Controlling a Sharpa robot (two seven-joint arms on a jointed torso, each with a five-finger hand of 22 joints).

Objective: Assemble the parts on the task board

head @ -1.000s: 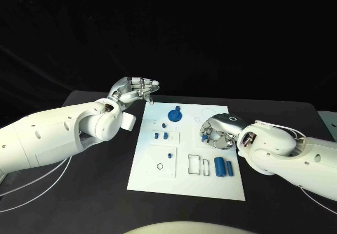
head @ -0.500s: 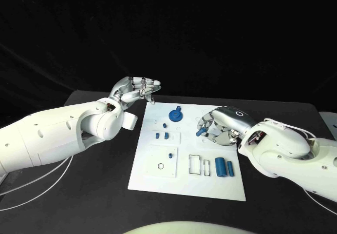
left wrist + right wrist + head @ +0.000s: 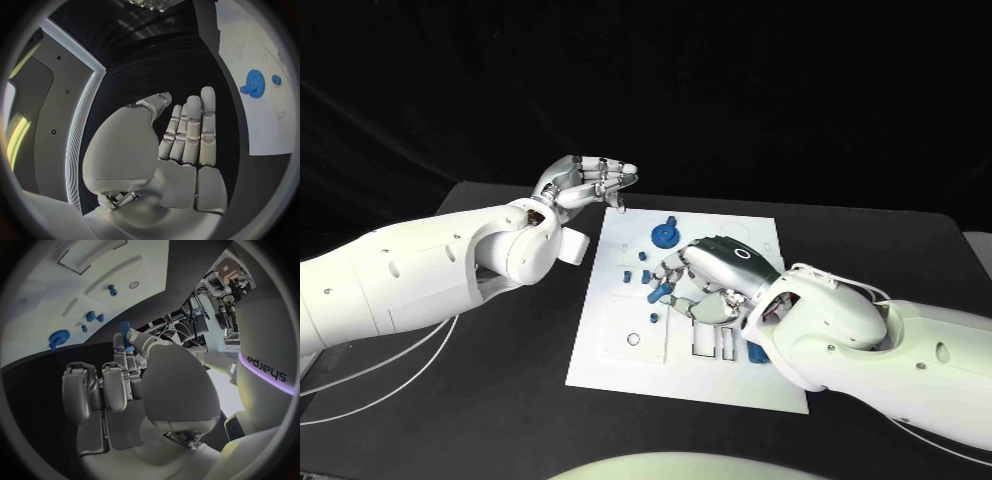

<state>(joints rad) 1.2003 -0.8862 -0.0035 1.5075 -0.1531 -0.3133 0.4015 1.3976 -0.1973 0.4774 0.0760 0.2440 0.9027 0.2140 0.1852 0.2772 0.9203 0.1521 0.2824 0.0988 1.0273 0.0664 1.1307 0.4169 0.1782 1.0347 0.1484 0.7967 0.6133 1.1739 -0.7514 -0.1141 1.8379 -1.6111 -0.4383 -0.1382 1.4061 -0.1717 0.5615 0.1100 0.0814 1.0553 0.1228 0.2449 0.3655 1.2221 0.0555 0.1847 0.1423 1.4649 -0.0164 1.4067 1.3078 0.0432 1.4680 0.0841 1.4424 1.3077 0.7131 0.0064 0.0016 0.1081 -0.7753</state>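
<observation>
While over the task board (image 3: 625, 365), right hand (image 3: 708, 275) pinches a small blue part (image 3: 125, 329) | left hand (image 3: 589, 180) raised, fingers together, holding nothing

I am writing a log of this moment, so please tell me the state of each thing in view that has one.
Left robot hand: raised near the task board's far corner, fingers curled, holding nothing.
Right robot hand: over the task board, pinching a small blue part.
Small blue part: held between thumb and finger.
Blue gear: lying on the task board, untouched.
Task board: flat on the table.
</observation>
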